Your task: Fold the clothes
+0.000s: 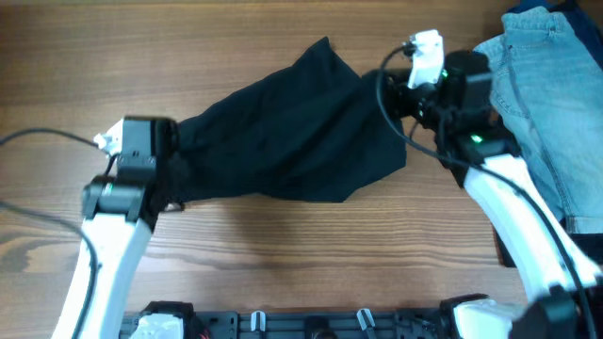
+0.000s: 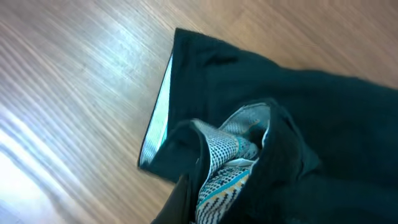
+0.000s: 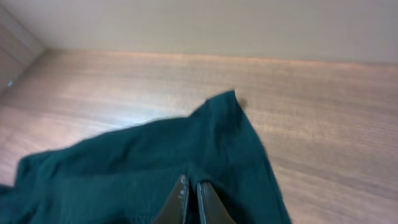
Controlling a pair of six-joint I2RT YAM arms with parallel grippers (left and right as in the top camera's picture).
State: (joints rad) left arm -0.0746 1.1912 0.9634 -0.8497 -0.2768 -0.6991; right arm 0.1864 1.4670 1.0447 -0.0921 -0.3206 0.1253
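Note:
The black shorts (image 1: 283,132) hang stretched between my two grippers over the wooden table. My left gripper (image 1: 176,158) is shut on the left end. In the left wrist view the shorts (image 2: 323,124) show a grey waistband lining (image 2: 158,118) and a patterned white-and-teal pocket lining (image 2: 227,162), and fabric covers the fingers (image 2: 214,202). My right gripper (image 1: 398,96) is shut on the right end. In the right wrist view its fingers (image 3: 191,186) pinch a fold of the shorts (image 3: 124,168), and a pointed corner (image 3: 230,99) sticks out beyond them.
Light-blue denim jeans (image 1: 551,104) lie at the far right of the table, beside the right arm. Bare wooden tabletop (image 1: 283,254) lies in front of the shorts and at the back left. Black cables run from both arms.

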